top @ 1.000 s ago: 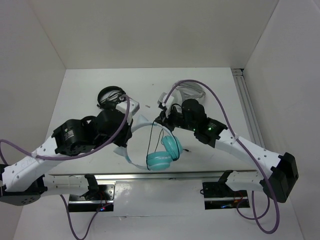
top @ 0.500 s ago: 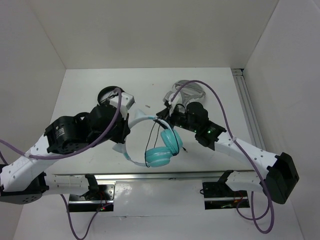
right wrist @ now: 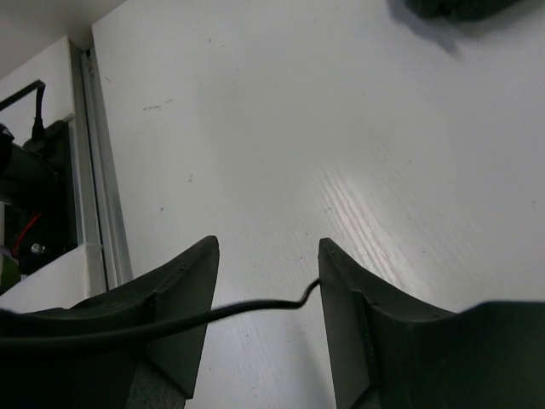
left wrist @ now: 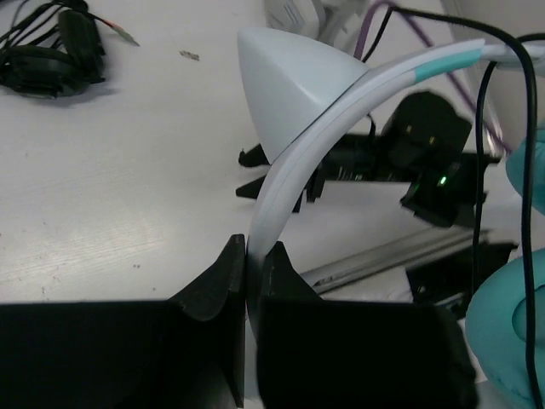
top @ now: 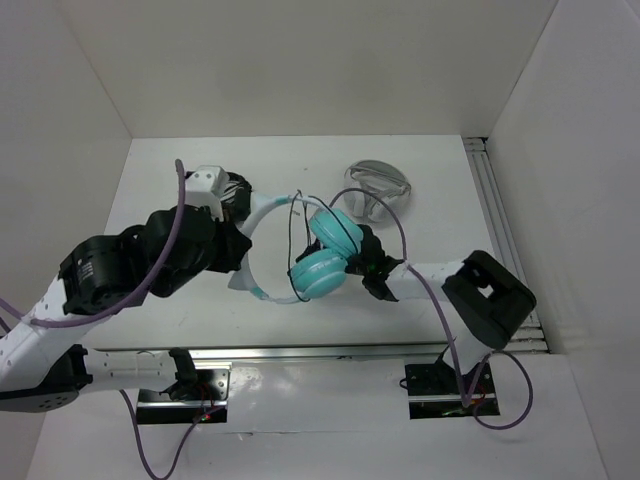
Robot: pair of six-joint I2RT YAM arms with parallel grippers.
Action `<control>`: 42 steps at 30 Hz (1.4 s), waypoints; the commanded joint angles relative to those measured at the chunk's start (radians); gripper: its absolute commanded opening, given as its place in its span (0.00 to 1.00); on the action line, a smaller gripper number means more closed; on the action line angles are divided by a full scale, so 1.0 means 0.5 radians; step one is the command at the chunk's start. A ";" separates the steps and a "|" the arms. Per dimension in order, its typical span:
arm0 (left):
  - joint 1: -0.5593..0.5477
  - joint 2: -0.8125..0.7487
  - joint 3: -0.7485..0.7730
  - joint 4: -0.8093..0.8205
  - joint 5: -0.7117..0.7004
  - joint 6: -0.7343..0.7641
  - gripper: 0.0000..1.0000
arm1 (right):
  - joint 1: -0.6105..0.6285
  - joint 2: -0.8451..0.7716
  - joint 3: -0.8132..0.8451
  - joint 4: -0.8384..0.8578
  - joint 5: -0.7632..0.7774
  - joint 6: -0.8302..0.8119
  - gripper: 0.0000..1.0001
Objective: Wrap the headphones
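Observation:
The headphones have two teal ear cups (top: 335, 232) and a pale headband (top: 258, 212). They hang tilted over the middle of the table. My left gripper (top: 238, 262) is shut on the headband (left wrist: 294, 175), which runs up from between its jaws (left wrist: 253, 249). A teal ear cup (left wrist: 511, 328) shows at the right edge of the left wrist view. The thin black cable (top: 294, 240) hangs in loops across the band. My right gripper (top: 363, 260) reaches in under the ear cups. It (right wrist: 268, 247) is open, with the cable (right wrist: 247, 307) lying loose across the gap.
White and grey headphones (top: 378, 188) lie at the back right. All-black headphones (left wrist: 47, 55) lie at the back left, mostly hidden under my left arm in the top view. A metal rail (top: 498, 230) runs along the right side and another (top: 300, 350) along the near edge.
My right gripper has opened and let the cable go, and its arm has folded in low beside the ear cups. My left arm has carried the headphones away from the near edge.

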 commanded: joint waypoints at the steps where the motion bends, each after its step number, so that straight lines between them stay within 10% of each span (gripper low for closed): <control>1: -0.007 -0.071 0.137 0.140 -0.339 -0.349 0.00 | 0.033 0.172 -0.026 0.561 -0.129 0.179 0.56; 5: -0.007 -0.038 0.256 0.140 -0.410 -0.420 0.00 | 0.076 0.518 -0.026 0.760 -0.129 0.274 0.51; 11: 0.032 0.128 0.468 -0.016 -0.483 -0.518 0.00 | 0.076 0.755 0.066 0.914 -0.055 0.302 0.04; 16: 0.216 0.110 0.380 0.029 -0.340 -0.466 0.00 | 0.076 0.682 -0.048 1.012 0.055 0.321 0.01; 20: 0.330 0.088 0.275 0.109 -0.226 -0.420 0.00 | 0.118 0.495 -0.118 0.850 0.266 0.195 0.48; 22: 0.358 0.088 0.257 0.131 -0.165 -0.399 0.00 | 0.177 0.345 -0.176 0.801 0.471 0.112 1.00; 30: 0.401 0.125 0.238 0.155 -0.054 -0.374 0.00 | 0.190 0.268 -0.094 0.613 0.844 -0.020 1.00; 40: 0.401 0.021 0.220 0.131 0.035 -0.396 0.00 | 0.134 0.593 0.277 0.628 0.574 -0.014 1.00; 42: 0.401 0.021 0.220 0.131 0.054 -0.396 0.00 | 0.134 0.660 0.354 0.653 0.540 0.014 0.85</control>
